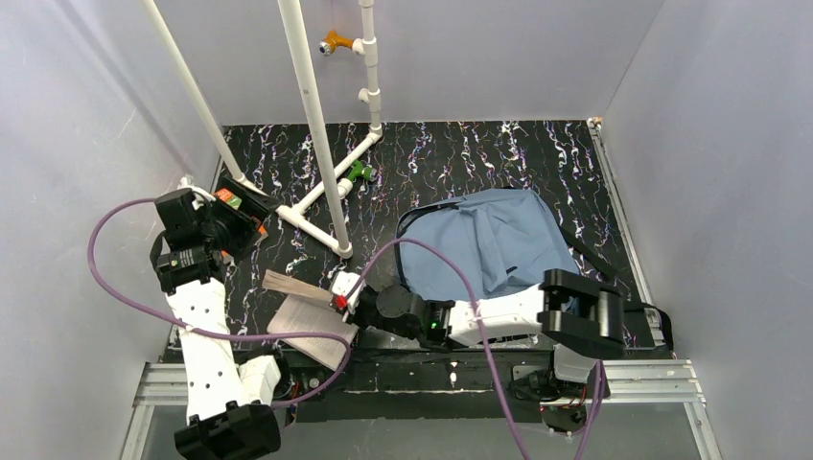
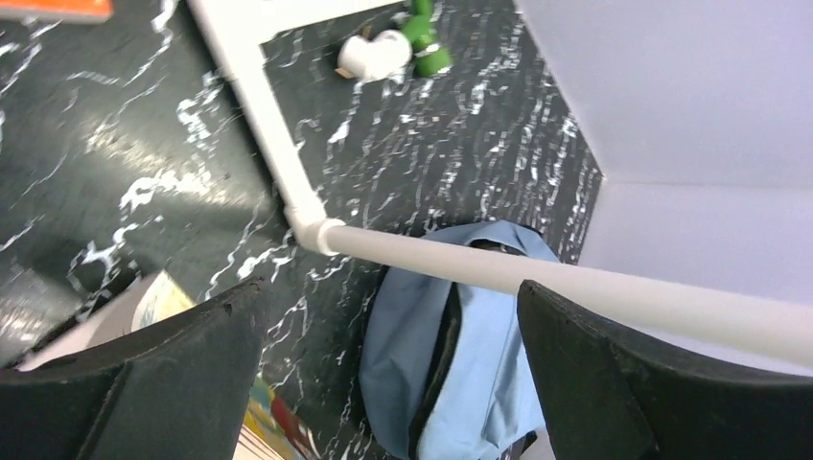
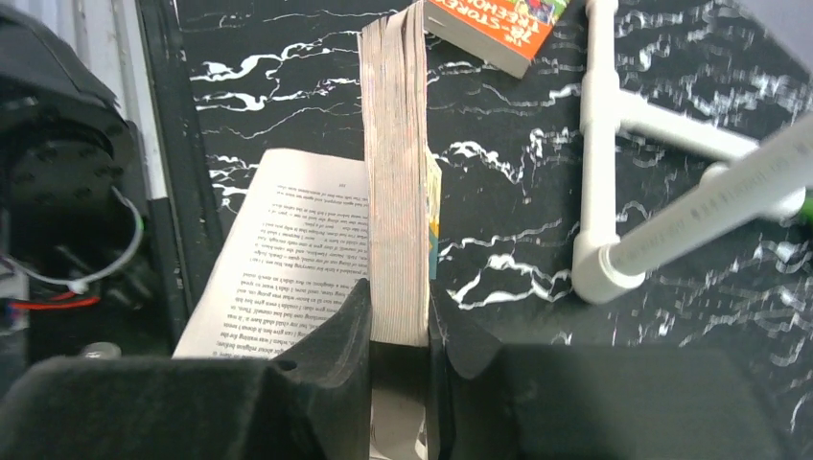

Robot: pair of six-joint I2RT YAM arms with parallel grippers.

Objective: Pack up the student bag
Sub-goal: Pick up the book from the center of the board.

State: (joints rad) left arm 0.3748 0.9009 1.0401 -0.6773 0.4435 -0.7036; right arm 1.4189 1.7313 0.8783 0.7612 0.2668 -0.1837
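Observation:
The dusty-blue student bag (image 1: 489,244) lies flat at the middle right of the black marbled table; it also shows in the left wrist view (image 2: 460,374). My right gripper (image 1: 337,292) reaches left of the bag and is shut on the page block of an open paperback (image 3: 396,182), which stands on edge between the fingers (image 3: 398,307). One printed page (image 3: 278,249) flops to the left. The paperback lies at the near left in the top view (image 1: 305,318). My left gripper (image 1: 247,209) hangs open and empty above the far left (image 2: 393,297).
A white PVC pipe frame (image 1: 316,125) stands at the back left, left of the bag, its base pipes (image 3: 599,144) on the table. An orange book (image 3: 499,24) lies beyond the paperback. A green fitting (image 1: 360,172) sits on the pipe. Walls close in both sides.

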